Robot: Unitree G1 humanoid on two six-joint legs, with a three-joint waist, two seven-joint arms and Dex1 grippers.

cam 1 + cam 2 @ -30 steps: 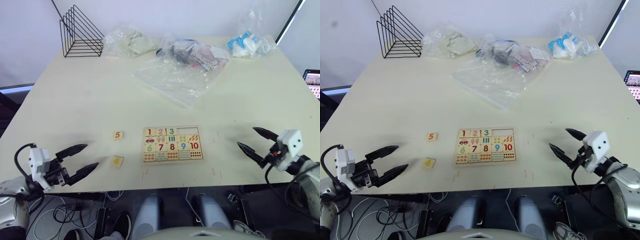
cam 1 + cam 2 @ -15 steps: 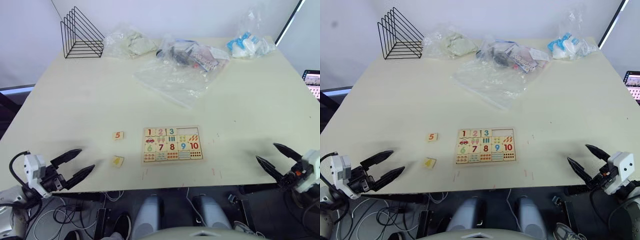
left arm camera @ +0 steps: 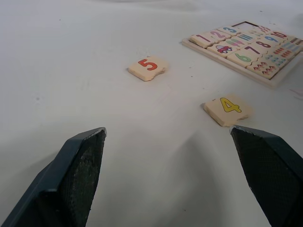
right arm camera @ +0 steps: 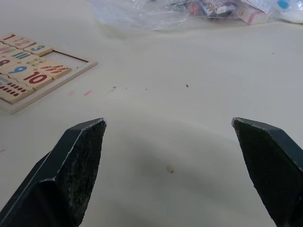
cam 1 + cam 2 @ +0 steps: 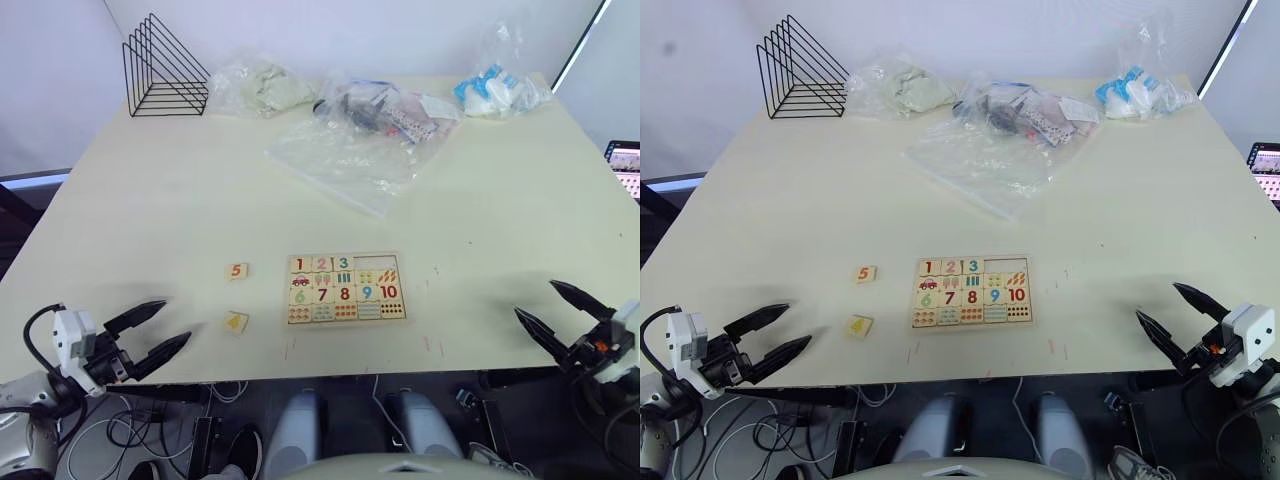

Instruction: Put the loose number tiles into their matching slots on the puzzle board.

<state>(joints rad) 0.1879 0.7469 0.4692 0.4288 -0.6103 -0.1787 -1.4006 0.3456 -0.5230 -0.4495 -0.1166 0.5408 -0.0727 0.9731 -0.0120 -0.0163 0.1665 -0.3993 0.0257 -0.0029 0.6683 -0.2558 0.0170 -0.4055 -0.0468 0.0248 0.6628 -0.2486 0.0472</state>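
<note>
I see the puzzle board (image 5: 346, 288) lying flat near the table's (image 5: 150, 200) near edge, centred, its long axis running left to right and its numerals upright toward me. It is pale wood with coloured numerals 1, 2, 3 and 6 to 10 seated; two slots at the far right corner are vacant. The 5 tile (image 5: 236, 271), red numeral, lies left of the board, apart from it. The 4 tile (image 5: 235, 323), yellow numeral, lies nearer, slightly rotated. I read the left gripper (image 5: 155, 331) spread wide and empty at the near left edge, just left of the 4 tile. The right gripper (image 5: 560, 312) is likewise spread and empty at the near right edge, well apart from the board.
</note>
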